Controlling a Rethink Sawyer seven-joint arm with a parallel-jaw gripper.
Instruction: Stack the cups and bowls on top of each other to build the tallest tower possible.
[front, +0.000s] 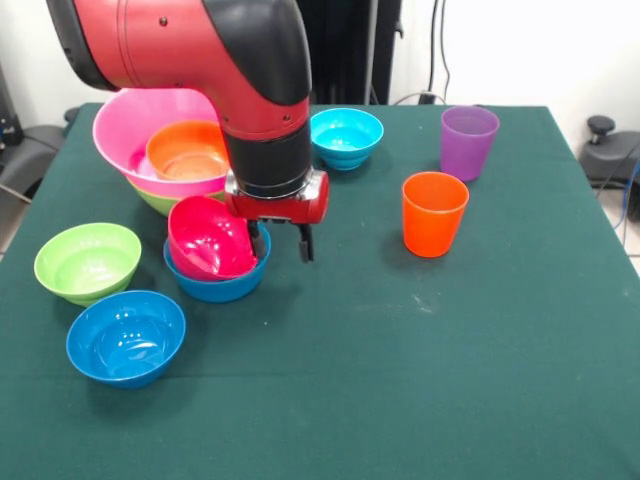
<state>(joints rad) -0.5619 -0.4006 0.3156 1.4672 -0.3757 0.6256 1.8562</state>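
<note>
The end effector (281, 241) hangs low over the surface (420, 380), its two dark fingers (304, 243) parted and gripping nothing. The magenta-red bowl (208, 237) lies just beside it toward the green bowl (88, 261), tilted on edge inside a blue bowl (217, 284), its rim close to one finger. It looks glossy and round, so no long axis matters; the raised rim seems the likely place to grip. The tower (160, 150), a pink bowl holding an orange one, stands just beyond the magenta-red bowl, partly hidden by the arm
</note>
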